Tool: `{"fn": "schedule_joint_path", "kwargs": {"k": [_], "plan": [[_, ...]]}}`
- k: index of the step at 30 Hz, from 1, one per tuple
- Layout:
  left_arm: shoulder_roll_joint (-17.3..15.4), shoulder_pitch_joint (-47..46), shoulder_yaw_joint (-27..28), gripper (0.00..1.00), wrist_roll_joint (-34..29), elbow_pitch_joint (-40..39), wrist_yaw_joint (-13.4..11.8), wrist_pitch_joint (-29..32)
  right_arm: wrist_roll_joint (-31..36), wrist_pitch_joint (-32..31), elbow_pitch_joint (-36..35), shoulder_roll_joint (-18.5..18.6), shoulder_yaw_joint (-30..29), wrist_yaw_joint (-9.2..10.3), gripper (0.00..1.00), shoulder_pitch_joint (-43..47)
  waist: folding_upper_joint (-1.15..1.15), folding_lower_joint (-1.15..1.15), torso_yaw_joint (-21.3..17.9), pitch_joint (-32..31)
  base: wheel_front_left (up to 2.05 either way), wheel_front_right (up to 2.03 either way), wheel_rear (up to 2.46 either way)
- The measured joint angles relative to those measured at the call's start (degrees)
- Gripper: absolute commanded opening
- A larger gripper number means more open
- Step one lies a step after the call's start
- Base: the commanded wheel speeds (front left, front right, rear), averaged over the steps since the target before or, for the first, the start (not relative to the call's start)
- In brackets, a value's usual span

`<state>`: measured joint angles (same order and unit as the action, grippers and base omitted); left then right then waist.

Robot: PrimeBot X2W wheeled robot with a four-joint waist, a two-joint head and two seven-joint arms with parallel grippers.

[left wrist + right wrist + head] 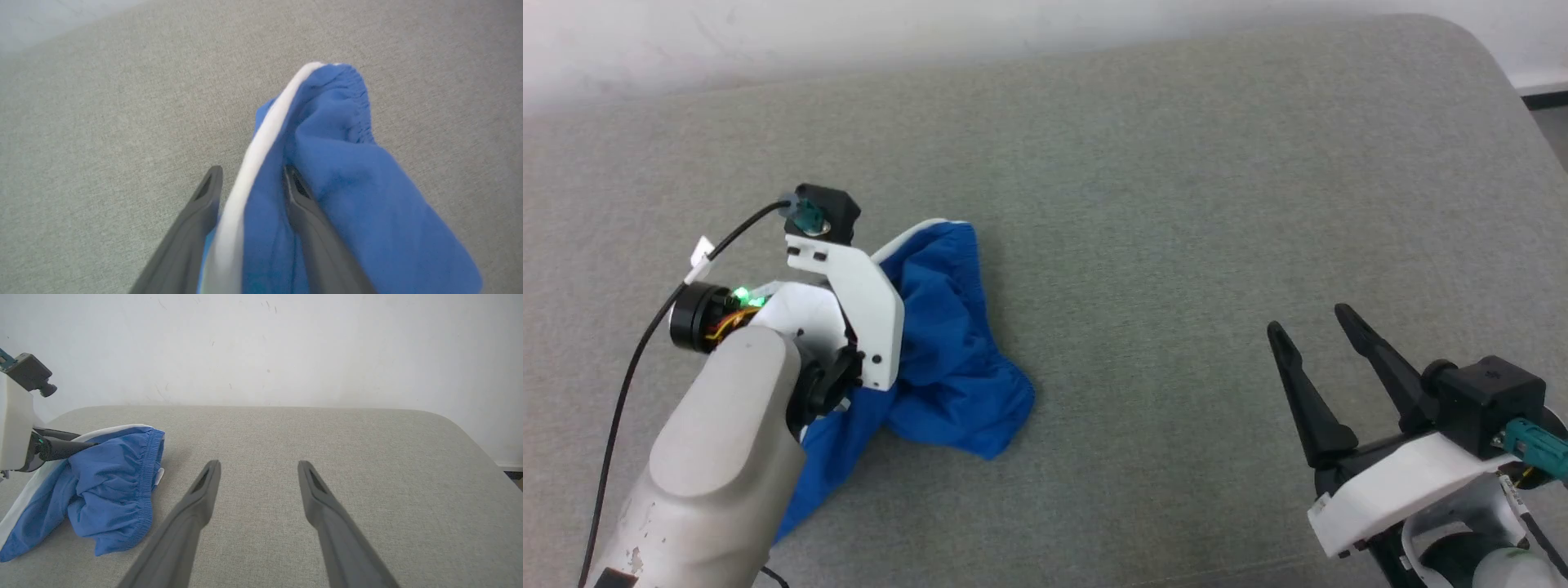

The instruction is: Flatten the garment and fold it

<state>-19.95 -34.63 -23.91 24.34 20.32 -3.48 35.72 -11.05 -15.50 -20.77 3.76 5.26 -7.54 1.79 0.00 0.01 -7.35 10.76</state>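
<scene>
The garment (956, 359) is a crumpled heap of bright blue fabric with a white stripe, lying left of centre on the grey cushion. My left gripper (253, 171) reaches into it with its jaws apart. A fold of blue cloth and the white stripe (245, 183) runs between the two fingers, and more cloth drapes over the right finger (302, 204). The right wrist view shows the gathered waistband (149, 473) facing my right gripper (257, 463). That gripper (1308, 321) hovers open and empty at the lower right, well away from the garment.
The grey cushioned surface (1176, 204) stretches wide around the garment, with a rounded far right corner (1478, 49). A white wall (261, 347) stands behind it. A black cable (629, 367) trails from my left wrist.
</scene>
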Motion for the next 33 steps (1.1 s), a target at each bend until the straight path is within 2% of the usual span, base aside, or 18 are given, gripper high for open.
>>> {"fn": "schedule_joint_path", "kwargs": {"k": [4,9,15,17,21,26,27,28,29,33], "plan": [[0.44,-1.69,-0.46,0.00,-0.27,0.83,0.55,-2.34,0.09,0.47,0.41,-0.13,-0.74,0.00,1.00,0.03,0.00,0.00,-0.70,-0.17,0.00,0.00,0.00],[1.24,-6.21,-2.50,0.00,-3.39,-2.90,2.42,-8.79,0.10,0.54,0.64,-0.23,-1.46,0.00,1.00,0.03,0.00,0.00,0.09,-0.92,0.00,0.00,0.00],[4.55,-5.36,-6.42,0.00,-2.80,-10.01,3.52,-6.22,0.09,0.12,0.62,-0.38,-1.42,0.00,1.00,0.03,0.00,0.00,0.83,-1.98,0.00,0.00,0.00],[5.32,0.89,-9.31,0.00,-2.59,-14.74,2.03,-2.37,0.09,-0.18,0.62,-0.42,-1.37,0.00,1.00,0.03,0.00,-0.01,0.83,-2.48,0.00,0.00,0.00],[4.79,10.72,-12.10,0.00,-2.76,-20.75,-2.20,1.71,0.09,-0.57,0.51,-0.48,-1.80,0.00,1.00,0.32,0.00,-0.01,0.43,-2.73,0.00,0.00,0.00],[4.46,21.39,-16.49,0.00,-3.13,-25.72,-5.09,3.61,0.08,-0.62,0.34,-0.54,-2.29,0.00,1.00,0.89,0.00,-0.01,0.63,-2.59,0.00,0.00,0.00],[4.49,22.83,-17.08,0.07,-3.37,-25.87,-5.48,3.38,0.07,-0.64,0.32,-0.55,-2.26,0.00,1.00,0.88,0.00,-0.01,0.70,-2.53,0.00,0.00,0.00],[4.64,24.07,-17.55,0.85,-3.33,-25.85,-5.99,3.02,0.04,-0.69,0.29,-0.56,-2.30,0.00,1.00,0.88,0.00,-0.01,0.81,-2.50,0.00,0.00,0.00],[4.77,25.01,-17.82,1.00,-3.39,-25.85,-6.24,2.16,0.01,-0.71,0.23,-0.58,-2.29,0.00,1.00,0.83,0.00,-0.01,0.89,-2.43,0.00,0.00,0.00],[5.13,25.73,-18.36,1.00,-3.88,-26.73,-6.02,-2.79,-0.02,-1.09,0.12,-0.64,-2.43,0.00,1.00,0.78,0.00,-0.01,1.42,-2.30,0.00,0.00,0.00]]}}
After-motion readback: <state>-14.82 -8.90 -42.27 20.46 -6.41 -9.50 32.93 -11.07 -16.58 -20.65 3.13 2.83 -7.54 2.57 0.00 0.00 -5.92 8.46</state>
